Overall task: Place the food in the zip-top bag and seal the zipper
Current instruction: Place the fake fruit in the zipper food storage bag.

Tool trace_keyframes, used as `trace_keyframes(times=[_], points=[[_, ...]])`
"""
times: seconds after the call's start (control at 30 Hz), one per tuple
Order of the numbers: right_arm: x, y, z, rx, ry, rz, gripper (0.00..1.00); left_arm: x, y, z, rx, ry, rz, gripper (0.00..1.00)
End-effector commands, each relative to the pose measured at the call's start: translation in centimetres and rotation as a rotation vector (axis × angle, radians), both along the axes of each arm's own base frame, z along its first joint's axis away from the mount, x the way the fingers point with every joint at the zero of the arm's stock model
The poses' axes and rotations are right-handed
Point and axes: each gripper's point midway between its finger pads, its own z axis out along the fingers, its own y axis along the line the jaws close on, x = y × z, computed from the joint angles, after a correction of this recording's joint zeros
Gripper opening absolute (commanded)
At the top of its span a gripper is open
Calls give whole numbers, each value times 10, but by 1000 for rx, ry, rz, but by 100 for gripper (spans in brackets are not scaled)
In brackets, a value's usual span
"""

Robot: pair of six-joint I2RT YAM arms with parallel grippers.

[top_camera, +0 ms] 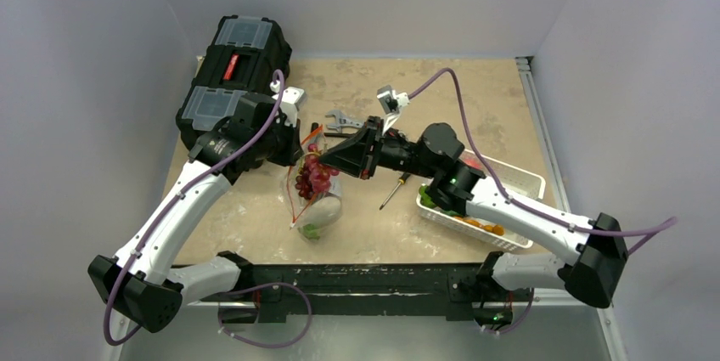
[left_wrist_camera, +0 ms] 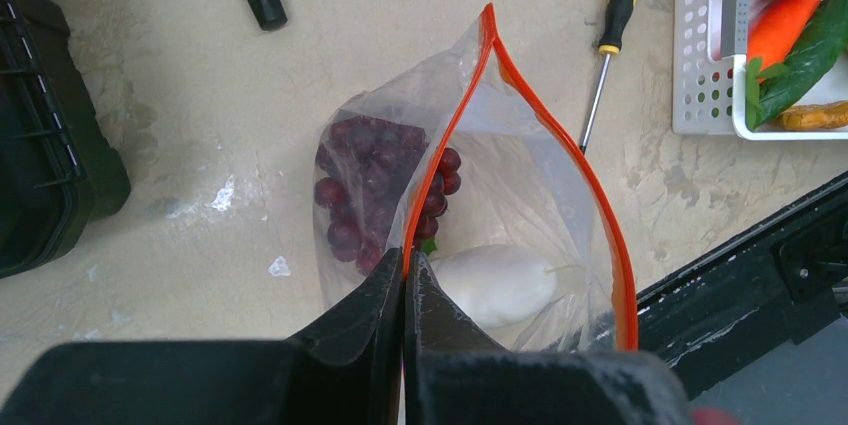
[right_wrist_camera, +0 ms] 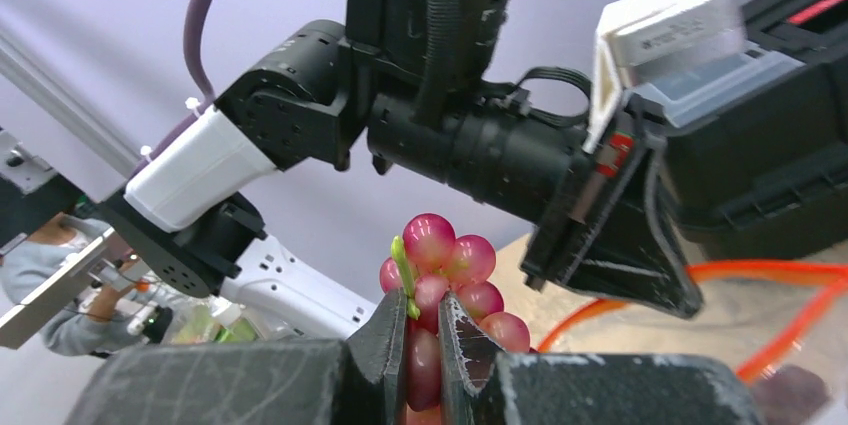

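Dark grapes (right_wrist_camera: 450,257) clamped in right gripper (right_wrist_camera: 422,313) at zip-top bag (left_wrist_camera: 520,175) mouth

The zip-top bag (left_wrist_camera: 535,180) stood mid-table, in front of the arm bases, with the radish (left_wrist_camera: 497,283) low inside it and the grapes (top_camera: 316,176) at its mouth (how far in, I couldn't tell). Behind it lay the wrench (top_camera: 342,119), and at the back left the toolbox (top_camera: 242,59). The screwdriver (top_camera: 393,192) lay between the bag and the basket (top_camera: 520,177) on the right, which held a carrot (left_wrist_camera: 785,30) and a cucumber (left_wrist_camera: 808,53).
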Motion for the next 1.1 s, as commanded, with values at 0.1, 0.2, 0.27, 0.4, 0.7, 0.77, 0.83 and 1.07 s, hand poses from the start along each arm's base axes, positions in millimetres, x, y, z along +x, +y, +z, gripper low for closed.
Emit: trace_keyframes(times=[0.1, 0.2, 0.27, 0.4, 0.7, 0.77, 0.83, 1.07], points=[[5, 14, 53, 169, -85, -32, 0, 4, 1, 9, -4, -49, -12, 0], [14, 20, 43, 150, -72, -68, 0, 5, 1, 9, -2, -51, -11, 0], [19, 24, 32, 122, -62, -89, 0, 5, 1, 9, -2, -52, -10, 0], [26, 28, 10, 70, -39, -126, 0, 4, 1, 9, -3, -51, -13, 0], [33, 28, -27, -31, 16, -192, 0, 4, 1, 9, -3, -51, -12, 0], [35, 27, -35, -57, 35, -209, 0, 4, 1, 10, -3, -52, -12, 0], [35, 27, -44, -89, 56, -216, 0, 5, 1, 10, -3, -53, -10, 0], [32, 34, -74, -180, 129, -211, 0, 4, 1, 10, -4, -52, -13, 0]])
